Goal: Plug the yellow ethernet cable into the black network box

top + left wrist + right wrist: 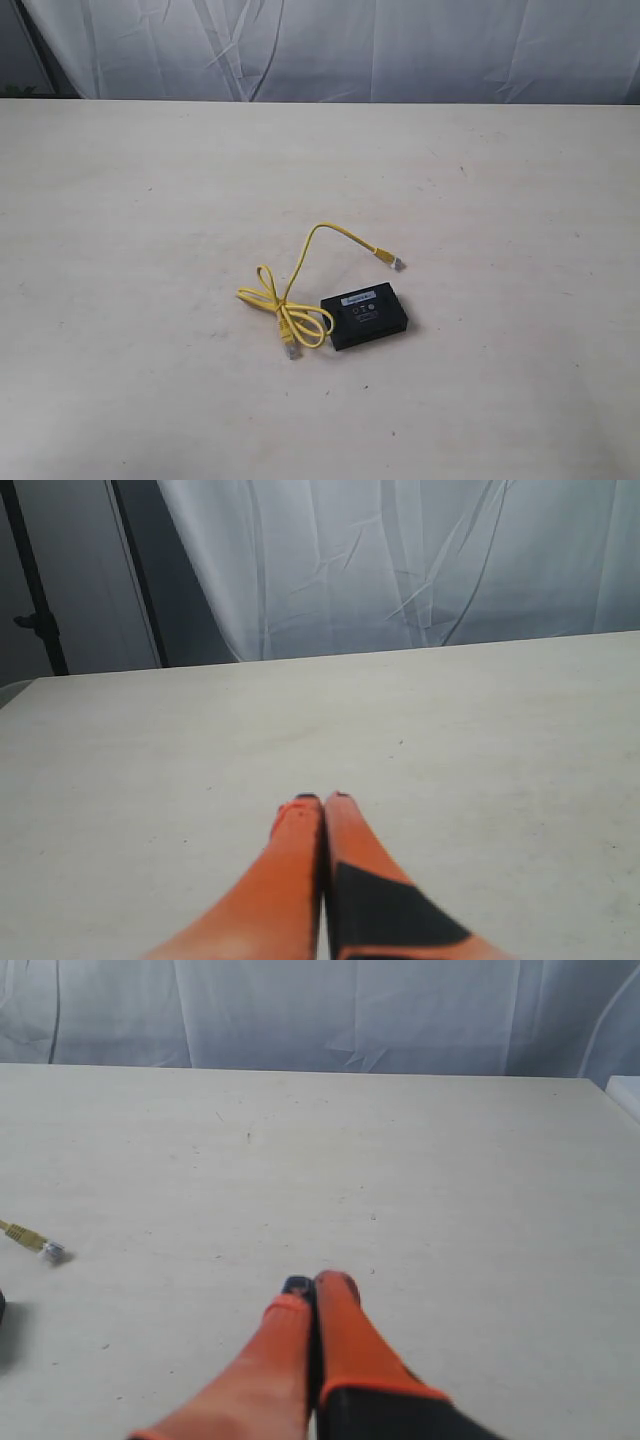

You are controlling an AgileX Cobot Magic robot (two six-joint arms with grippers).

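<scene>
One looped yellow ethernet cable [300, 290]

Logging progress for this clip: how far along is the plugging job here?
Nothing done: both plugs of the yellow ethernet cable lie loose on the table beside the black network box. Nothing in hand: left end effector and right end effector are shut and empty. Grasping and plugging remain.

The thin yellow ethernet cable [300, 290] lies centre frame on the pale flat bench [120, 220], its loop touching the left side of the small flat black network box [367, 315].
</scene>
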